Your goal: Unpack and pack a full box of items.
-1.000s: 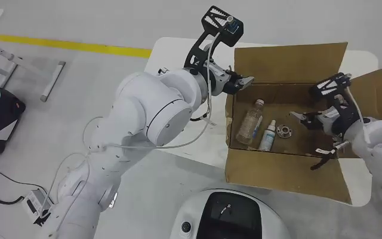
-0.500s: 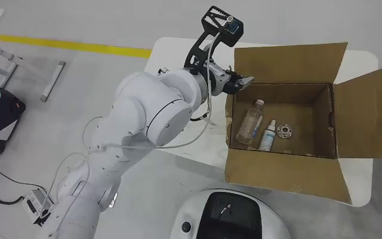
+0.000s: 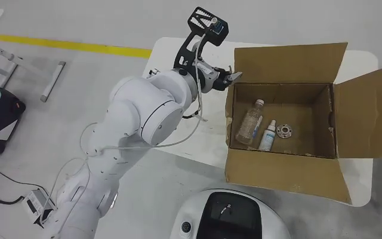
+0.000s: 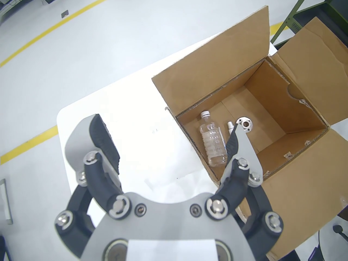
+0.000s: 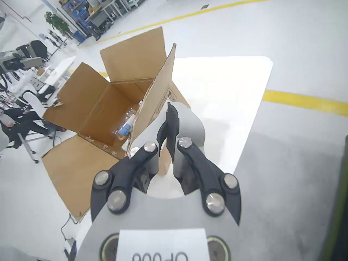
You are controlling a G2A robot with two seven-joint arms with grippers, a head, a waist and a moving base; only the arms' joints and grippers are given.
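Note:
An open cardboard box (image 3: 277,161) stands on the white table (image 3: 203,140), flaps folded out. Inside lie a clear plastic bottle (image 3: 250,121), a small white dropper bottle (image 3: 268,135) and a metal flange (image 3: 284,130). My left gripper (image 3: 230,76) hovers open and empty over the table just outside the box's left wall. The left wrist view shows that gripper (image 4: 171,139), with the bottle (image 4: 213,143) and flange (image 4: 244,123) in the box (image 4: 206,82). My right gripper (image 5: 170,120) is shut on nothing, outside the box (image 5: 89,104) beside a raised flap (image 5: 155,96).
A yellow line (image 3: 71,45) crosses the grey floor behind the table. A metal frame (image 3: 51,80) lies on the floor at the far left. A green rack (image 4: 307,3) stands beyond the box. Bare tabletop (image 5: 225,88) lies ahead of the right gripper.
The right arm, which hung open over the box's right side, has left the top view. My left gripper has drawn back a little from the box's corner.

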